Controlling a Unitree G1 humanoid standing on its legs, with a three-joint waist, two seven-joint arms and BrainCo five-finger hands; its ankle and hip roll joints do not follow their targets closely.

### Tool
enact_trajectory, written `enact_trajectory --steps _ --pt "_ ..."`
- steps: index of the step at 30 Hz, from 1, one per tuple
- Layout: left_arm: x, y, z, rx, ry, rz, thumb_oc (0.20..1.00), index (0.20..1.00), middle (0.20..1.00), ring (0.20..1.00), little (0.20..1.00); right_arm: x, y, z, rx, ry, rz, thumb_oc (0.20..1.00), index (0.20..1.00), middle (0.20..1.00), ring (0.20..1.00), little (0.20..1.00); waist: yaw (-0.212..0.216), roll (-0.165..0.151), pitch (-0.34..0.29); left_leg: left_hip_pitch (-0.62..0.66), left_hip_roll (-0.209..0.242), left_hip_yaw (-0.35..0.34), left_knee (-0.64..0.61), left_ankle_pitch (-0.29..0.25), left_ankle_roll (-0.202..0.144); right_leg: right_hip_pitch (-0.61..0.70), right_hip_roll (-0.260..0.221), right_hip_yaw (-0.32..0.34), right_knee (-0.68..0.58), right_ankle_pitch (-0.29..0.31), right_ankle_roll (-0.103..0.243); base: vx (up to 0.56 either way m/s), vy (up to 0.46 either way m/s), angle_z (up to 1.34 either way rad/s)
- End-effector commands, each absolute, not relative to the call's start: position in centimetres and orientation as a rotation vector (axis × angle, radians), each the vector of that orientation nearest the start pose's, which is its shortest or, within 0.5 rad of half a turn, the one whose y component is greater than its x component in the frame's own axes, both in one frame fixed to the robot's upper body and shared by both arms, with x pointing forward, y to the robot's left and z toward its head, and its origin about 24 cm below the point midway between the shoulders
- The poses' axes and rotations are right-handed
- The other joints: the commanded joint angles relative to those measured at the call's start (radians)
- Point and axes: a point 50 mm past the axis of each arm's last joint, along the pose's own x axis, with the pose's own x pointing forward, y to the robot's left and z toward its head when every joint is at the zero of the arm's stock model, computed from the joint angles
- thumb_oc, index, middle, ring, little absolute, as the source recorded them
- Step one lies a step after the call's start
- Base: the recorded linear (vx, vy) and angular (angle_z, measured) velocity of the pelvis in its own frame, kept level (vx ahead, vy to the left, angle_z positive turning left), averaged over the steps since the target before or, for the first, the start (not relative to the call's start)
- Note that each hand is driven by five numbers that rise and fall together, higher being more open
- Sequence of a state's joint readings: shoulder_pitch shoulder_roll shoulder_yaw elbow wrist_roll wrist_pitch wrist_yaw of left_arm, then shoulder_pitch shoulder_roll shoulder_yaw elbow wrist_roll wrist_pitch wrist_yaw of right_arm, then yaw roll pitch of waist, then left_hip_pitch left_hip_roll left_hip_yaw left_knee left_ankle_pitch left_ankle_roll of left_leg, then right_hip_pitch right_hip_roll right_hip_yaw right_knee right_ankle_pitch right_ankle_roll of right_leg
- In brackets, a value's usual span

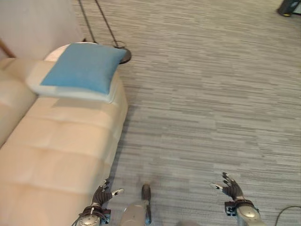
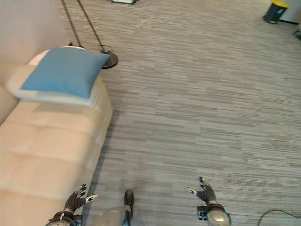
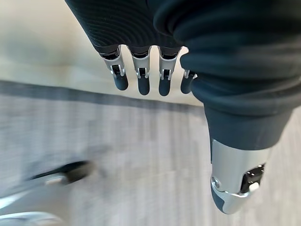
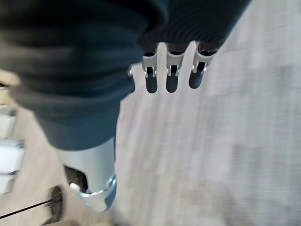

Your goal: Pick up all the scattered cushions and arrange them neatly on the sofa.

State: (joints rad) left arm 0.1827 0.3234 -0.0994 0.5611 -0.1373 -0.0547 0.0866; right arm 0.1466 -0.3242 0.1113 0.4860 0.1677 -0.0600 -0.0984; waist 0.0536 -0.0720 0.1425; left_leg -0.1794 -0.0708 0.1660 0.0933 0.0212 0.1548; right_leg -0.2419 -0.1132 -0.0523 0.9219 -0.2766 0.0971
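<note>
Blue cushion (image 1: 84, 66) lies on the beige sofa (image 1: 56, 150) arm end. Left hand (image 1: 101, 194) and right hand (image 1: 231, 188) both empty, fingers (image 3: 141, 77) spread, over grey carpet (image 1: 211, 94).

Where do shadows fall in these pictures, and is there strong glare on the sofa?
Left eye view: the blue cushion throws a soft shadow on the sofa seat below its near edge; the sofa darkens the carpet along its side. Right eye view: the same; no strong glare.
</note>
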Motion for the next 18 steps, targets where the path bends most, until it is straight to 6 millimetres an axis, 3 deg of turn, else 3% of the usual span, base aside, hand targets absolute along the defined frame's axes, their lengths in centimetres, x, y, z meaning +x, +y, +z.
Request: enact_trajectory --steps 1,3,7,10,13,14,15,16,18 --pt "17.0 25.2 -7.3 0.272 0.55 0.151 1.0 1.0 1.0 1.0 1.0 20.0 -23.1 -5.8 -0.216 0.447 -0.105 1.0 1.0 1.0 1.0 1.0 0.001 0.018 0.048 0.033 0.055 -0.044 0.037 -0.074 -0.086 0.054 0.01 -0.021 -0.327 0.307 0.032 0.58 0.135 0.16" --pt "17.0 25.0 -7.3 0.267 0.549 0.142 1.0 1.0 1.0 1.0 1.0 20.0 -23.5 -5.7 -0.229 0.448 -0.111 1.0 1.0 1.0 1.0 1.0 -0.028 0.028 0.059 0.112 0.043 -0.067 0.014 -0.113 -0.096 -0.004 0.019 -0.067 -0.467 0.248 0.028 0.59 0.046 0.53" --pt "17.1 24.9 -7.4 0.282 0.551 0.146 1.0 1.0 1.0 1.0 1.0 19.6 -24.2 -5.7 -0.247 0.46 -0.134 1.0 1.0 1.0 1.0 1.0 -0.077 0.024 0.071 0.262 0.021 -0.124 -0.028 -0.198 -0.133 -0.083 0.036 -0.055 -0.852 0.328 0.073 0.64 -0.088 0.4" --pt "17.2 24.9 -7.3 0.307 0.538 0.133 1.0 1.0 1.0 1.0 1.0 19.1 -24.6 -5.6 -0.263 0.458 -0.142 1.0 1.0 1.0 1.0 1.0 -0.1 0.022 0.061 0.334 0.029 -0.162 -0.007 -0.243 -0.166 -0.098 0.014 -0.038 -0.884 0.37 0.087 0.6 -0.186 0.61" --pt "17.0 24.7 -7.6 0.305 0.547 0.125 1.0 1.0 1.0 1.0 1.0 18.8 -24.7 -5.8 -0.254 0.466 -0.14 1.0 1.0 1.0 1.0 1.0 -0.104 0.026 0.049 0.339 0.05 -0.178 0.07 -0.209 -0.197 -0.065 0.013 -0.038 -0.855 0.402 0.064 0.42 -0.219 0.94" --pt "16.9 24.5 -7.8 0.289 0.557 0.125 1.0 1.0 1.0 1.0 1.0 19.3 -25.1 -5.4 -0.27 0.451 -0.146 1.0 1.0 1.0 1.0 1.0 -0.098 0.027 0.064 0.225 0.093 -0.142 0.359 -0.099 -0.233 -0.021 0.007 -0.054 -0.833 0.388 0.029 0.32 -0.279 0.44" --pt "16.8 24.5 -7.9 0.267 0.564 0.137 1.0 1.0 1.0 1.0 1.0 19.7 -25.4 -5.0 -0.275 0.432 -0.152 1.0 1.0 1.0 1.0 1.0 -0.093 0.021 0.069 0.162 0.113 -0.121 0.476 -0.048 -0.234 0.009 0.007 -0.071 -0.837 0.369 0.006 0.45 -0.364 0.44" --pt "16.7 24.7 -8.0 0.254 0.572 0.155 1.0 1.0 1.0 1.0 1.0 19.9 -25.6 -4.8 -0.276 0.425 -0.162 1.0 1.0 1.0 1.0 1.0 -0.086 0.021 0.073 0.126 0.14 -0.091 0.538 -0.032 -0.229 0.037 0.018 -0.075 -0.84 0.341 -0.015 0.35 -0.238 0.34" --pt "16.4 24.8 -8.5 0.236 0.598 0.177 1.0 1.0 1.0 1.0 1.0 20.1 -26.0 -4.7 -0.277 0.429 -0.175 1.0 1.0 1.0 1.0 1.0 -0.07 0.021 0.071 0.067 0.153 -0.045 0.54 -0.051 -0.21 0.09 0.026 -0.079 -0.85 0.301 -0.03 0.39 -0.142 -0.08"
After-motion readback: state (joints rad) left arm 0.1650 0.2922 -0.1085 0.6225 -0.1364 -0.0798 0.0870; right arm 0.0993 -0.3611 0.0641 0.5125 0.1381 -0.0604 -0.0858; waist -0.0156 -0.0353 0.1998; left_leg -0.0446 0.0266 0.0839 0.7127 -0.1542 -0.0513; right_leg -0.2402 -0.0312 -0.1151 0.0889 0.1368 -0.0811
